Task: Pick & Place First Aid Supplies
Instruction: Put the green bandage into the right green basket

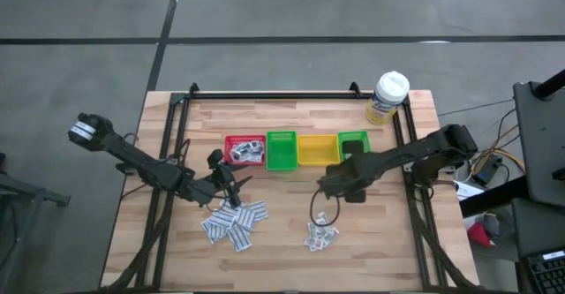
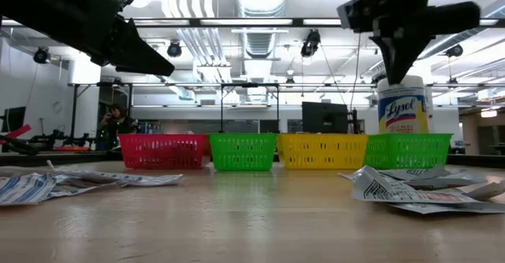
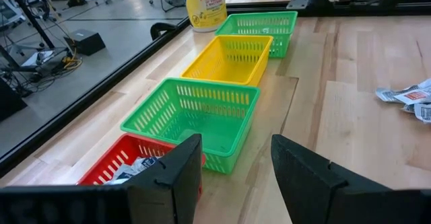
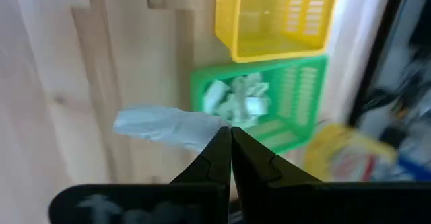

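We are seeing packets lying in the red bin (image 1: 244,150) and the far green bin (image 4: 269,103), while the near green bin (image 3: 195,120) and yellow bin (image 3: 229,57) are sitting bare. Our right gripper (image 4: 231,150) is pinching a white packet (image 4: 165,126) with clenched fingers near that far bin; our left gripper (image 3: 236,167) is hanging with fingers released by the red one. Packet piles (image 1: 236,223) are lying on the counter (image 1: 282,250).
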Robot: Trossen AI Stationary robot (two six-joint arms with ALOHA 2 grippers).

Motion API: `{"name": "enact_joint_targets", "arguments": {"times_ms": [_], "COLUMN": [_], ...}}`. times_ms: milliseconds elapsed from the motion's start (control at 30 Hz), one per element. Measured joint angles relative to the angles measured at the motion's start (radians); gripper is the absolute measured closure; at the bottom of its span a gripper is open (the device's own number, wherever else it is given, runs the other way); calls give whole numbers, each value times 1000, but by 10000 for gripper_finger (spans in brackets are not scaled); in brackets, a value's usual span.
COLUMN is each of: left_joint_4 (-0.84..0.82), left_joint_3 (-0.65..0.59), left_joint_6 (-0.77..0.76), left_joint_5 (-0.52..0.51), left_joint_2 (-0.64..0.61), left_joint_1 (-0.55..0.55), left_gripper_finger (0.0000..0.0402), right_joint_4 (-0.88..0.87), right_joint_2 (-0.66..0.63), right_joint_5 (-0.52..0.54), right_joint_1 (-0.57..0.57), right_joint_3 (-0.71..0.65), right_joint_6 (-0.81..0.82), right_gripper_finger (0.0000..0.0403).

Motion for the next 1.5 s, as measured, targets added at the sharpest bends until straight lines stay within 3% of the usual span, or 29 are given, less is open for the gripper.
{"name": "enact_joint_targets", "arguments": {"times_ms": [333,667,933,1500], "left_joint_4": [0,1,1,1], "left_joint_3": [0,0,0,0], "left_joint_6": [0,0,0,0], "left_joint_5": [0,0,0,0], "left_joint_2": [0,0,0,0], "left_joint_1": [0,0,0,0], "left_gripper_finger": [221,221,221,221], "right_joint_4": [1,13,164,431], "right_joint_2": [-109,-137,-134,-133], "right_joint_5": [67,68,67,16], "right_joint_1": [-30,-202,-327,-397], "right_joint_3": [-60,-127,-212,-419], "right_joint_6": [-373,-422,-528,-634], "right_gripper_finger": [394,394,394,394]}}
